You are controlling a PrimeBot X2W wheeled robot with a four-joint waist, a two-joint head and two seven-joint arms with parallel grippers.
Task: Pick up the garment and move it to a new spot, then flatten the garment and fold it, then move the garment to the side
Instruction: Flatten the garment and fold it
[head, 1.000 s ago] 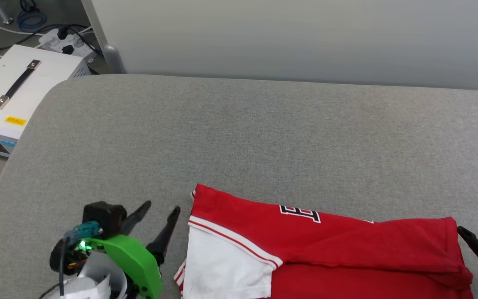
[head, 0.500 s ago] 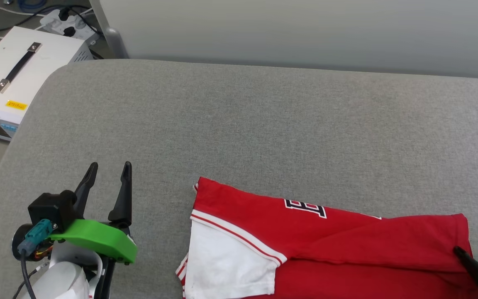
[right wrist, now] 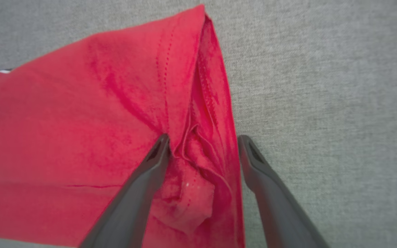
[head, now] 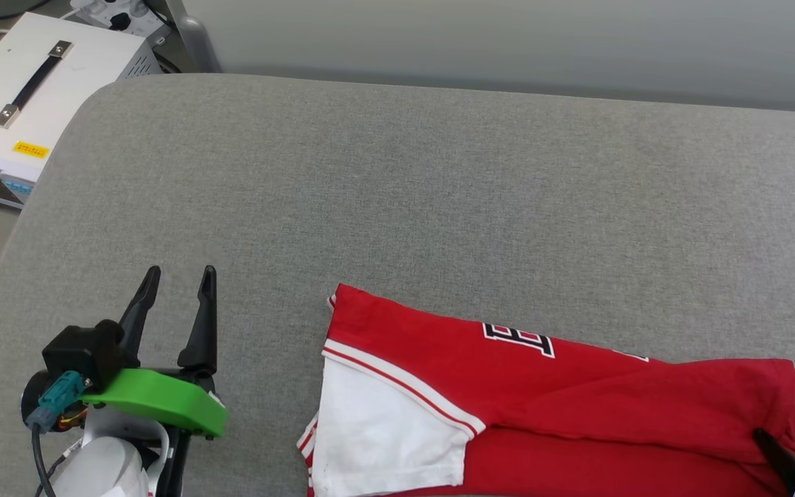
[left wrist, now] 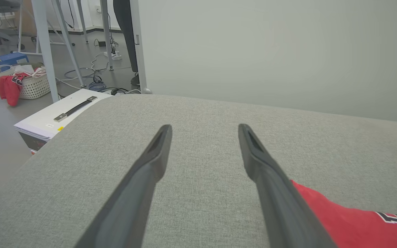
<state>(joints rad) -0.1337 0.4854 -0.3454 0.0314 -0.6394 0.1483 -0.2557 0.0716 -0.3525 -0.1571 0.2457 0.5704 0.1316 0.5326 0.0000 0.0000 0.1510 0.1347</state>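
Grey fabric-covered surface (head: 439, 172), pale wall (head: 508, 34) behind it, white box (head: 25, 103) with a black handle on the floor off its left corner.

The garment (head: 542, 386) lies folded at the near right of the surface, white sleeve toward the left, black lettering on the upper fold.

Left pincer (head: 180, 273) is open and empty, above bare surface, apart from the sleeve end.

Right pincer (right wrist: 203, 137) is open at the garment's right end. Its 2 fingers straddle the bunched hem, 1 over red cloth, 1 over bare surface. Contact with the cloth appears likely but cannot be confirmed.
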